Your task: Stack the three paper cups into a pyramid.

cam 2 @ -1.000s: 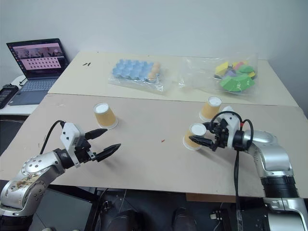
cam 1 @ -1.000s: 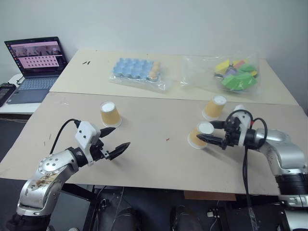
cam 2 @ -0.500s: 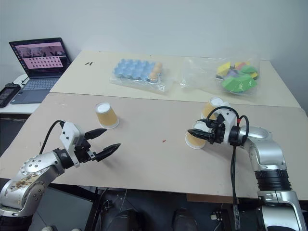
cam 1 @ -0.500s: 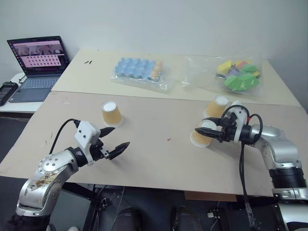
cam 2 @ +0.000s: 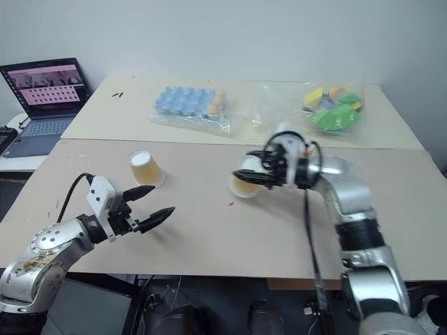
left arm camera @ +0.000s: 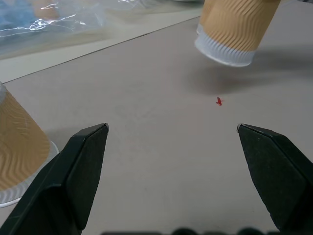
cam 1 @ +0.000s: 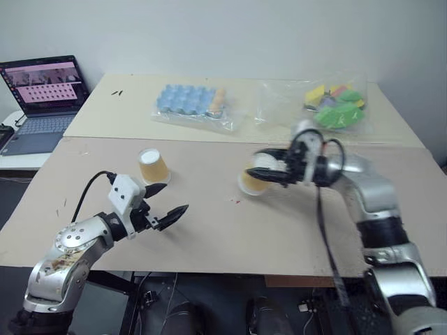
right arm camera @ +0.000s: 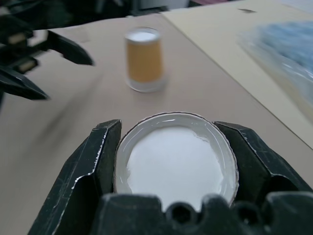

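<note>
Two paper cups are seen over the brown table (cam 1: 209, 230). Left of the table's middle, one upturned cup (cam 1: 154, 166) stands on the board, with the left gripper (cam 1: 170, 202) spread wide just in front of it, holding nothing. Near the table's middle, the second cup (cam 1: 254, 178) is pinched and held clear of the table in the right gripper (right arm camera: 168, 147).

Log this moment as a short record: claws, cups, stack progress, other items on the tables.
right claw: shut on a cup, held above the table
left claw: open, empty
standing cup: upside down, just beyond the left claw
stack progress: no cup on another yet
other items: blue tray in plastic, bag of coloured pieces, laptop
</note>
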You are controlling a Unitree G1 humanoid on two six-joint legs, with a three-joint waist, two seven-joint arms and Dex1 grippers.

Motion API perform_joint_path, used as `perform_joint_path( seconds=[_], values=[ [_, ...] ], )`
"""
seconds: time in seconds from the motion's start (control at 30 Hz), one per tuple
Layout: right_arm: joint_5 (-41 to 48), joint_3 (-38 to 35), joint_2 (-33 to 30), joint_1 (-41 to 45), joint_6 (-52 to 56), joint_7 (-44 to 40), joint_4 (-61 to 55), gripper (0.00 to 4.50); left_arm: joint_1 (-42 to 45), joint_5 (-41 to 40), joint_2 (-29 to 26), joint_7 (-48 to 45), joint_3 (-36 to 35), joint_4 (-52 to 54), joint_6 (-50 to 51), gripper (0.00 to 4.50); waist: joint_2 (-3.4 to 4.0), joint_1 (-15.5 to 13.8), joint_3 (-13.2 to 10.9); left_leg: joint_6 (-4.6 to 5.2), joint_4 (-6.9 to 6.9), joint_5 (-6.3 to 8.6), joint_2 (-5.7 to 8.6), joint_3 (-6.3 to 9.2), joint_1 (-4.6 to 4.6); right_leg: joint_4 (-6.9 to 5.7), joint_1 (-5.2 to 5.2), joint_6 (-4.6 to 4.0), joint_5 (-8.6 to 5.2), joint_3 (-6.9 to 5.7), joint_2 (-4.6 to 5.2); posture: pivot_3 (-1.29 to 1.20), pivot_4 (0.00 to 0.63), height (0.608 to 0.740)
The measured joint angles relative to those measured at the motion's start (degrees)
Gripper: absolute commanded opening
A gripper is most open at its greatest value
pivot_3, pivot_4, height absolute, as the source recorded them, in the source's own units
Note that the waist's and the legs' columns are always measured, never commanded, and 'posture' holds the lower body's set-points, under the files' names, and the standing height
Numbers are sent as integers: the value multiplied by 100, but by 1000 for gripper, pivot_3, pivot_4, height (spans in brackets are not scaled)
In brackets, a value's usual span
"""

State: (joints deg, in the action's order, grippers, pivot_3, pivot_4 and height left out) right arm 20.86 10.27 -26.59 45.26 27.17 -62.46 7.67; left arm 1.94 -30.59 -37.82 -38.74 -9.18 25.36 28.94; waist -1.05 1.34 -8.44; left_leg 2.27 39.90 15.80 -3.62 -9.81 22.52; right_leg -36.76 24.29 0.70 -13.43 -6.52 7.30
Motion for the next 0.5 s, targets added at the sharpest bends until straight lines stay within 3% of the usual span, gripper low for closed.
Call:
perform_joint_path(
  seconds=[0.17,0.33,0.4,0.5],
  values=[
    [-457,696,580,381,-436,-379,1003,2740,-47,6,0,25,-31,-1,5,4500,0,-106,0,6,16,3,10,11,42,-4,9,1,2,-33,8,0,150,733],
    [-773,720,811,867,-991,-527,2074,2740,-83,8,20,81,-30,46,7,4500,0,-96,0,5,10,3,11,15,42,-2,7,1,2,-43,7,0,150,733],
    [-845,691,833,920,-1122,-559,2335,3733,-95,7,20,113,-31,86,9,4500,0,-76,0,5,9,3,11,15,43,-1,7,2,2,-42,7,0,150,733],
    [-848,635,844,915,-1168,-562,2446,4445,-124,4,21,133,-31,110,14,4500,0,-50,-1,5,8,3,10,15,42,-2,8,2,2,-42,7,0,150,733]
  ],
)
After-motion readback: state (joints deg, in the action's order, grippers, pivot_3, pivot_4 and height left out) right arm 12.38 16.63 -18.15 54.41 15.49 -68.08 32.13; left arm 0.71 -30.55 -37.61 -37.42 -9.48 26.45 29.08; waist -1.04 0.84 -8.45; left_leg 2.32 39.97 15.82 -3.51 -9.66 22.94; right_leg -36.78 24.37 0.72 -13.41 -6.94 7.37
